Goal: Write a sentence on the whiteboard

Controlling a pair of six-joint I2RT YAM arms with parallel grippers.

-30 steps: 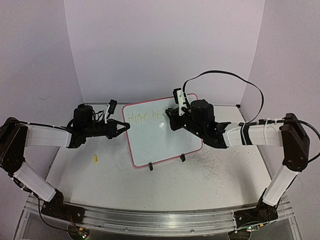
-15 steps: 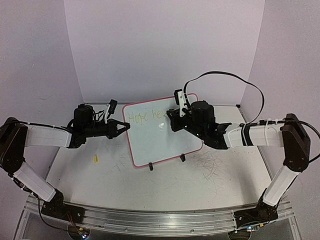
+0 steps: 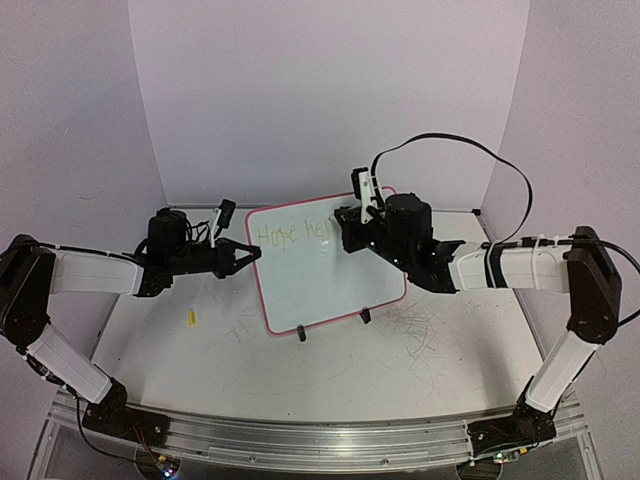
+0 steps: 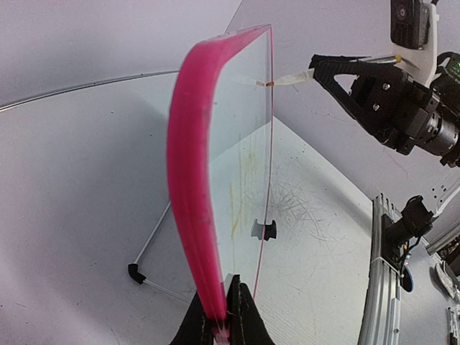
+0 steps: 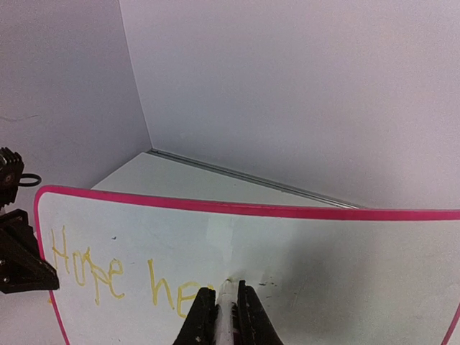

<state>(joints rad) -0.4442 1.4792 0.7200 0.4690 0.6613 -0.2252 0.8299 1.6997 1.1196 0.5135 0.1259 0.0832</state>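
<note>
Left arm (image 3: pixel 90 270), 9 o'clock of top view: white tubular links, black joint housings, black base (image 3: pixel 105 408).
Right arm (image 3: pixel 510 268), 3 o'clock: same build, black strap round the forearm, black cable (image 3: pixel 440 136) arching toward 12 o'clock, white camera bracket (image 3: pixel 362 188).
Left gripper (image 4: pixel 221 293), right gripper (image 5: pixel 225 289): black, tapered fingers.

All 3 views share the pink-framed white whiteboard (image 3: pixel 320 280): top from above-behind, left wrist edge-on, right wrist close, face-on.

I'm reading the sentence (image 5: pixel 106 277) in yellow handwriting on the whiteboard (image 5: pixel 345 280), far-left part: "Hope", then "he" and a next letter I can't make out.
</note>
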